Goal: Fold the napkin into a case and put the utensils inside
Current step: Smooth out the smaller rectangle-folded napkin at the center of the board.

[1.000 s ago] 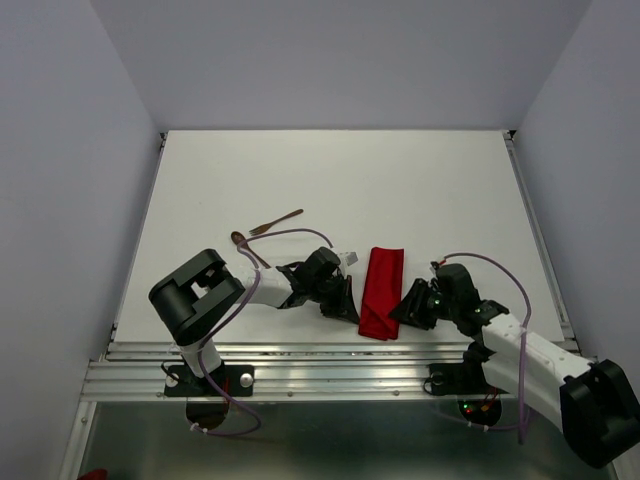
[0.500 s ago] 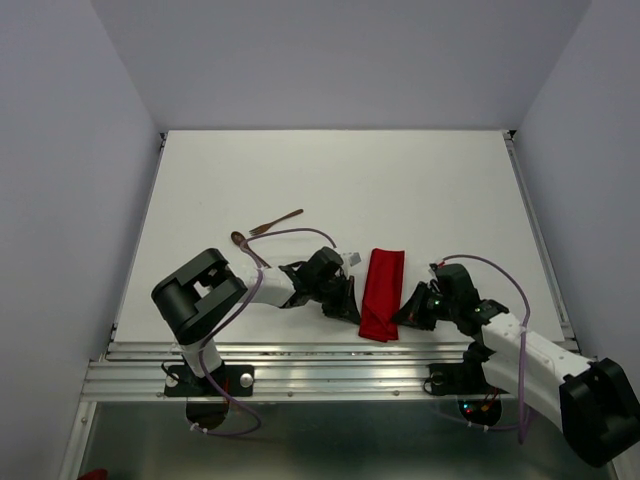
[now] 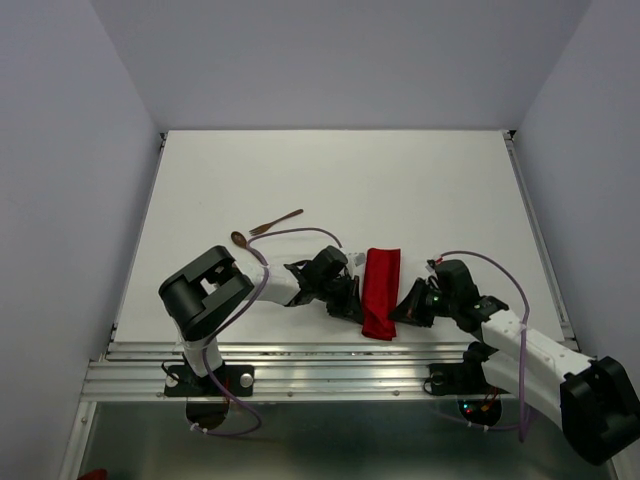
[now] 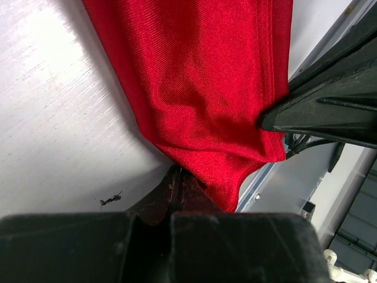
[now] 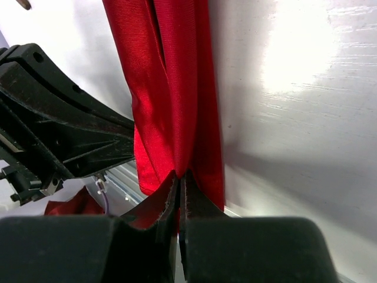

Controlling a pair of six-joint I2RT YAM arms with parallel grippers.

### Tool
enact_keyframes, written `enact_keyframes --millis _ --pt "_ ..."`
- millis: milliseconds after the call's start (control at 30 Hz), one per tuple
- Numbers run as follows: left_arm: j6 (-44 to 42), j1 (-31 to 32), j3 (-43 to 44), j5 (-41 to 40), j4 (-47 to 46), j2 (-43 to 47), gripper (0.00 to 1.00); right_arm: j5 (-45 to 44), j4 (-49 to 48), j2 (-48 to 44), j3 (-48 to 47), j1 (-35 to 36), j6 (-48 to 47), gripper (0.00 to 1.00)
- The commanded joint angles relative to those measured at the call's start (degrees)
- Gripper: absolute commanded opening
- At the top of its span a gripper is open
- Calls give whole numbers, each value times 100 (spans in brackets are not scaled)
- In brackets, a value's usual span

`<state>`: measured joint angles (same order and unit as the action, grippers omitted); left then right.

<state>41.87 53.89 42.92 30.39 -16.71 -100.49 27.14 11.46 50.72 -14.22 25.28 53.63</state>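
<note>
Lab test cell: white table (image 3: 400, 180), grey walls (image 3: 340, 60).

The napkin (image 3: 380, 290) lies as a narrow red strip near the table (image 3: 430, 190) front edge, with the left gripper (image 3: 352, 300) and right gripper (image 3: 405, 310) touching its sides. The utensils (image 3: 277, 221) lie close together, leftward.

right hand (image 5: 178, 175) now pinched on the napkin (image 3: 380, 290), its strip narrower, left hand (image 4: 177, 180) closer

utensils (image 3: 277, 221) tiny, napkin (image 4: 200, 88) top cropped
</note>
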Motion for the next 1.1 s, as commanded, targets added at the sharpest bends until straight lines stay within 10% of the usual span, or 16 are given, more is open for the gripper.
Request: enact_keyframes --millis 0,700,900,1067 --pt "-179 8 -2 -227 194 -103 0 29 -135 52 -204 100 16 1" --pt "-645 -545 6 -762 1275 1294 0 -253 -804 633 314 100 192 1" --pt "-899 -853 682 -1070 1302 488 0 -349 -804 457 262 153 359 1" --pt "-1049 -1064 1376 -1176 1390 -339 0 -724 -375 378 60 153 140 36"
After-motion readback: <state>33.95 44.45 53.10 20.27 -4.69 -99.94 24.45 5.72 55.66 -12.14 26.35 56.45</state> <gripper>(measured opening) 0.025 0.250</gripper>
